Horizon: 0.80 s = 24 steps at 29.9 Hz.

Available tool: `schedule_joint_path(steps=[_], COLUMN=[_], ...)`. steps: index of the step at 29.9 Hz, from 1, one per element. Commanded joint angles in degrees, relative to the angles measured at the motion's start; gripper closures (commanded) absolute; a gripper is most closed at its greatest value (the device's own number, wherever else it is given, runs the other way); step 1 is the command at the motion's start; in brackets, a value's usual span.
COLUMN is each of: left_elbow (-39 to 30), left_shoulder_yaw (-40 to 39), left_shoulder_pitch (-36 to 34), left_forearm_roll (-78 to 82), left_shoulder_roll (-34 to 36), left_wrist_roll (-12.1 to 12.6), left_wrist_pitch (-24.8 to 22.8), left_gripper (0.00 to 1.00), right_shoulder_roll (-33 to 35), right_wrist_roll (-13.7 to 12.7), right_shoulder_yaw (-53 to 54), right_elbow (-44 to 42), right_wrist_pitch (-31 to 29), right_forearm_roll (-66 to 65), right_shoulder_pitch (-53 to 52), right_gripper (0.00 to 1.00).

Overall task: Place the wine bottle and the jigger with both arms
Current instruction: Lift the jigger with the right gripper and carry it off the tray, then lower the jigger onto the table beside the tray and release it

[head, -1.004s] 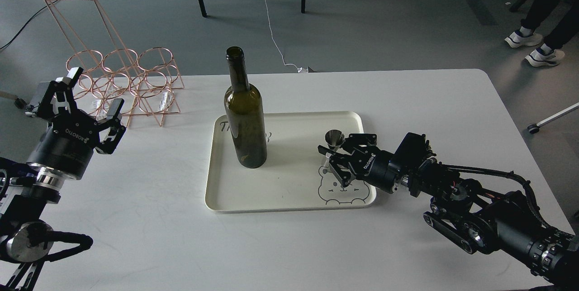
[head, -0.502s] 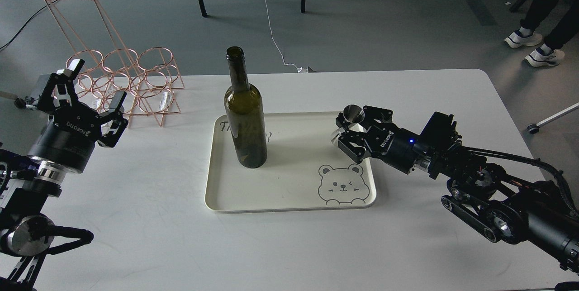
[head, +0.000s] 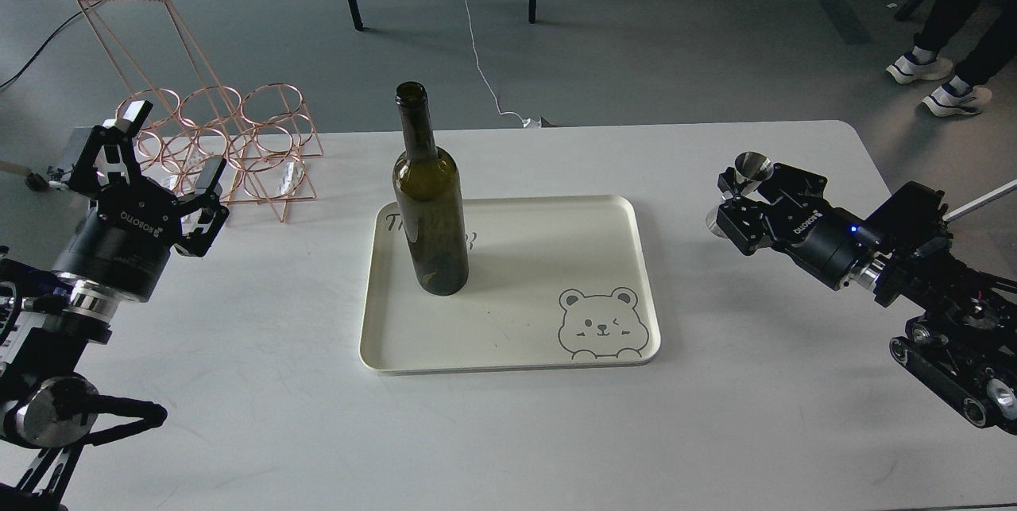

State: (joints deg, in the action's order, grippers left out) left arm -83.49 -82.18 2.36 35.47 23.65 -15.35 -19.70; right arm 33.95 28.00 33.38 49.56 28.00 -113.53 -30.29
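The dark olive-green wine bottle stands upright on the left part of a cream tray with a bear drawing. My right gripper is shut on the shiny steel jigger and holds it above the white table, to the right of the tray. My left gripper is open and empty at the table's left side, well left of the bottle and just in front of the copper wire rack.
A copper wire bottle rack stands at the table's back left corner. The white table ends at a rounded edge on the right. Chair legs, cables and people's feet are on the floor beyond.
My right gripper lifted the jigger off the tray and carried it right, clear of the tray's edge. My left gripper shifted slightly up. The bottle has not moved.
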Motion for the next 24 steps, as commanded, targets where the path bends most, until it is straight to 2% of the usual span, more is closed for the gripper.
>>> schedule_joint_path(steps=[1, 13, 24], left_elbow=[-0.1, -0.4, -0.8], left_shoulder_yaw=[0.0, 0.1, 0.1], left_shoulder_pitch=[0.0, 0.0, 0.0], left_forearm_roll=[0.0, 0.0, 0.1], left_shoulder_roll=[-0.1, 0.1, 0.2], left_wrist_roll=[0.1, 0.1, 0.1], left_wrist_pitch=[0.0, -0.1, -0.1], left_gripper=[0.02, 0.02, 0.02], right_shoulder_roll=[0.2, -2.7, -5.0], right_wrist_roll=[0.0, 0.0, 0.0], right_shoulder_yaw=[-0.2, -0.5, -3.2], right_elbow=[-2.7, -8.4, -8.8], right_wrist_pitch=[0.0, 0.0, 0.0], right_forearm_roll=[2.1, 5.0, 5.3], right_shoulder_pitch=[1.2, 2.4, 2.4], right_gripper=[0.84, 0.82, 0.81])
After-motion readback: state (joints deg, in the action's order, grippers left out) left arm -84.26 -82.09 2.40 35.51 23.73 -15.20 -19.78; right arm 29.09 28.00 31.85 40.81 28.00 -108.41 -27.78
